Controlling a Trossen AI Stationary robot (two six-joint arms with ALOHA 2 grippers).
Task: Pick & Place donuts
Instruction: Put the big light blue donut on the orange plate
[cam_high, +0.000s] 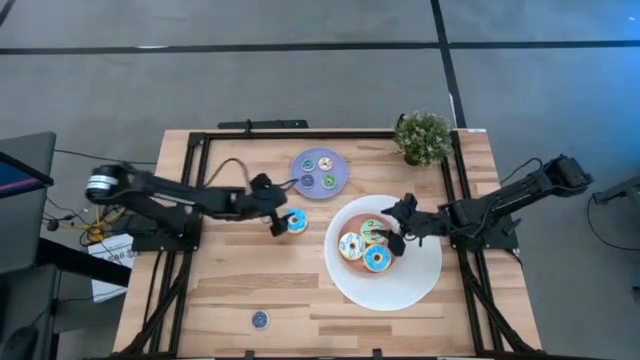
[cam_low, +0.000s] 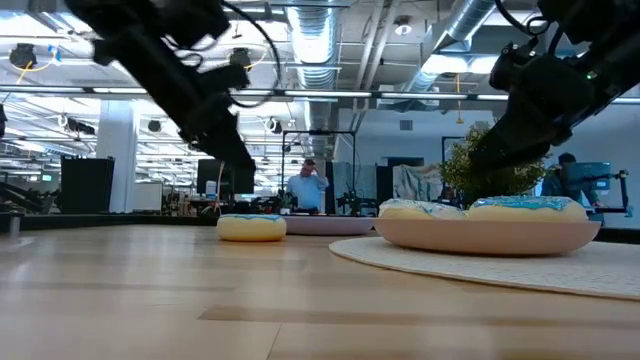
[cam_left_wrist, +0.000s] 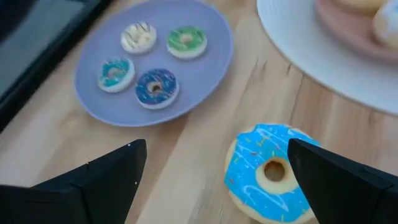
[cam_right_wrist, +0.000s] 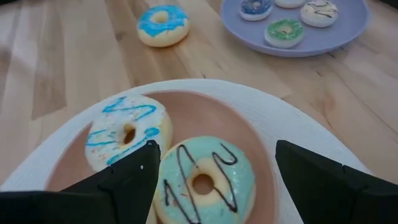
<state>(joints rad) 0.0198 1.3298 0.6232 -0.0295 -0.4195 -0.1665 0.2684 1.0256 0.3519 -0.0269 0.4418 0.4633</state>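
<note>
A blue-iced donut lies flat on the wood between the lavender plate and the white plate. My left gripper hovers open just left of and above it. In the white plate's pink centre lie a cream donut with blue drizzle, a striped pale-green one and a blue one. My right gripper hangs open above the striped donut, its fingers to either side. Several tiny donuts sit on the lavender plate.
One tiny blue donut lies alone near the table's near edge. A potted plant stands at the far right corner. A black frame runs along the table's edges. Bare wood stretches along the near left side.
</note>
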